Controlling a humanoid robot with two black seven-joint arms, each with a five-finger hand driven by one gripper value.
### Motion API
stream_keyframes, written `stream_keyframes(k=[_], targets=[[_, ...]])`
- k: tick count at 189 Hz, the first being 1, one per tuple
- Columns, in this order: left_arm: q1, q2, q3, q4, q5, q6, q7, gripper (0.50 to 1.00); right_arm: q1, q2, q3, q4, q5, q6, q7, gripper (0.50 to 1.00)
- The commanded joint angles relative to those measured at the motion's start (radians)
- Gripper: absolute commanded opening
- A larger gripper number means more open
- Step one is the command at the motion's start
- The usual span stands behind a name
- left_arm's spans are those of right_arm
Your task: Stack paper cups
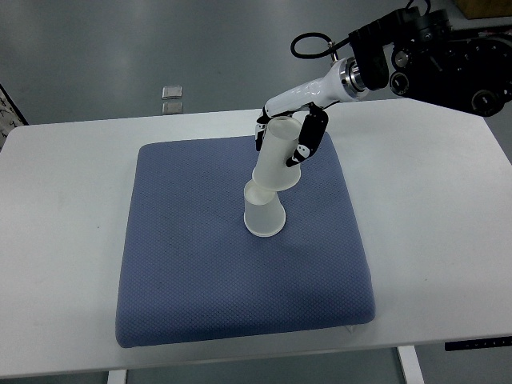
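A white paper cup (264, 212) stands on the blue pad (200, 264) near its middle. A second white paper cup (276, 160) is tilted above it, its lower end held in the air just above the top of the standing cup. My right hand (286, 138) reaches in from the upper right and has its black-and-white fingers (308, 142) curled around the upper part of the tilted cup. The left arm does not show.
The blue pad lies on a white table (64, 208). The right arm's black housing and cables (432, 56) fill the top right corner. Two small grey squares (171, 98) lie on the floor beyond the table's far edge.
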Motion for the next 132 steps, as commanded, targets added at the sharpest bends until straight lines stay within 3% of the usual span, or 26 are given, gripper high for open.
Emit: stream_keyframes(k=[1,132], targets=[[0.0,0.0,-0.001,0.0,0.0,0.0,0.0,1.0,-0.004,0.003,-0.002,0.0,-0.001,-0.001,0.0,0.672],[0.0,0.0,-0.001,0.0,0.0,0.0,0.0,1.0,-0.015,0.044,-0.002,-0.002,-0.003,-0.007,0.0,0.674]])
